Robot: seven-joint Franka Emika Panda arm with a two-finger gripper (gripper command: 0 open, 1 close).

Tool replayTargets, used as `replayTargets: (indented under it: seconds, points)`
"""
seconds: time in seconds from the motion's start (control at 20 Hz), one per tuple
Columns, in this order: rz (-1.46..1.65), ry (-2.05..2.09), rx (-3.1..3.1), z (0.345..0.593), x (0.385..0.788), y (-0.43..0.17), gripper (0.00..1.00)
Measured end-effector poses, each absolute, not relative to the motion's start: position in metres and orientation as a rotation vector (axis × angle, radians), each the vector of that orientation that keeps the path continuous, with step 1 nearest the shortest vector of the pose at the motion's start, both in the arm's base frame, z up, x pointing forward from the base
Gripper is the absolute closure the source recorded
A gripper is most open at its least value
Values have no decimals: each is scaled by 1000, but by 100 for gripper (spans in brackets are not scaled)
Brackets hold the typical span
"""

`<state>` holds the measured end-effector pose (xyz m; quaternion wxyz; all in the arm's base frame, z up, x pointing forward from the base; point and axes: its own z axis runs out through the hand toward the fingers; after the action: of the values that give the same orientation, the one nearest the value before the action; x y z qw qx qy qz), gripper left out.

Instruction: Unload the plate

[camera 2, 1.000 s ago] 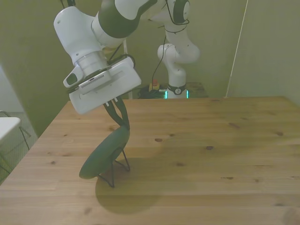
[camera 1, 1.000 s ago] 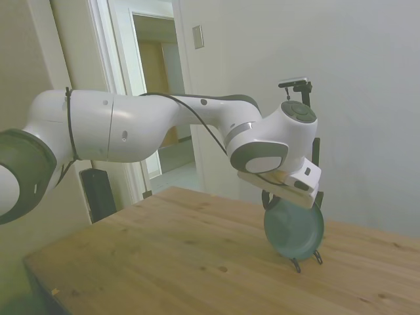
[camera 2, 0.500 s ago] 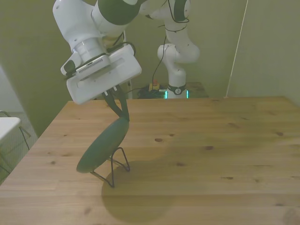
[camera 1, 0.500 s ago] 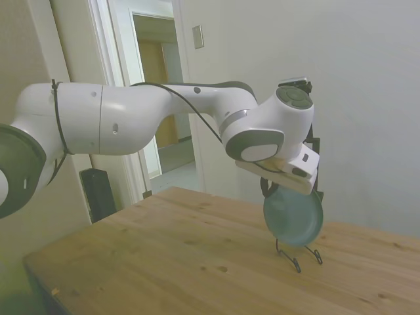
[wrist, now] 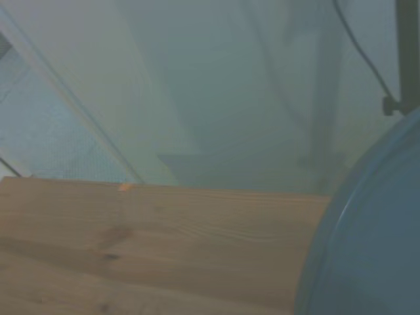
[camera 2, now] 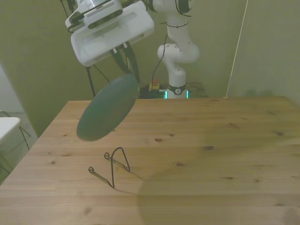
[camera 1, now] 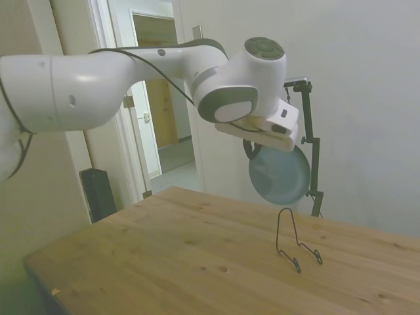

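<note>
My gripper (camera 2: 125, 60) clamps the teal plate (camera 1: 280, 175) by its upper rim, hanging tilted in the air above the bare wire stand (camera 2: 111, 166). The wooden table (camera 2: 211, 159) lies open around it. The wrist view shows, blurrily, the plate's curved edge.

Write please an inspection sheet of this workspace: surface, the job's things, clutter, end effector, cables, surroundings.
Surface: wooden table, bare wood with knots.
Job's things: teal plate hangs in the air, tilted, clear of the wire stand; the stand is on the table, with nothing in it.
Clutter: nothing seen.
End effector: end effector holds the plate by its upper rim, above the table.
Cables: black cable runs along the white arm; more cables behind the table in the front view.
Surroundings: open doorway and plain wall in the side view; the white robot arm's base behind the table in the front view.
</note>
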<state>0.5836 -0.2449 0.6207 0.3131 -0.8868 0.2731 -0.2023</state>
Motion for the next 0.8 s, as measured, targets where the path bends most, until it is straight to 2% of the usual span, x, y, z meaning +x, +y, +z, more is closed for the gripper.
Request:
replayTargets:
  seconds: [0.15, 0.25, 0.55, 0.8]
  points:
    - [-481, 678, -2358, 628, 564, -205, 100]
    - [-414, 678, -2406, 621, 554, -176, 100]
    - [-235, 850, -2630, 567, 552, -110, 100]
    - [-144, 1045, -2815, 518, 562, -101, 100]
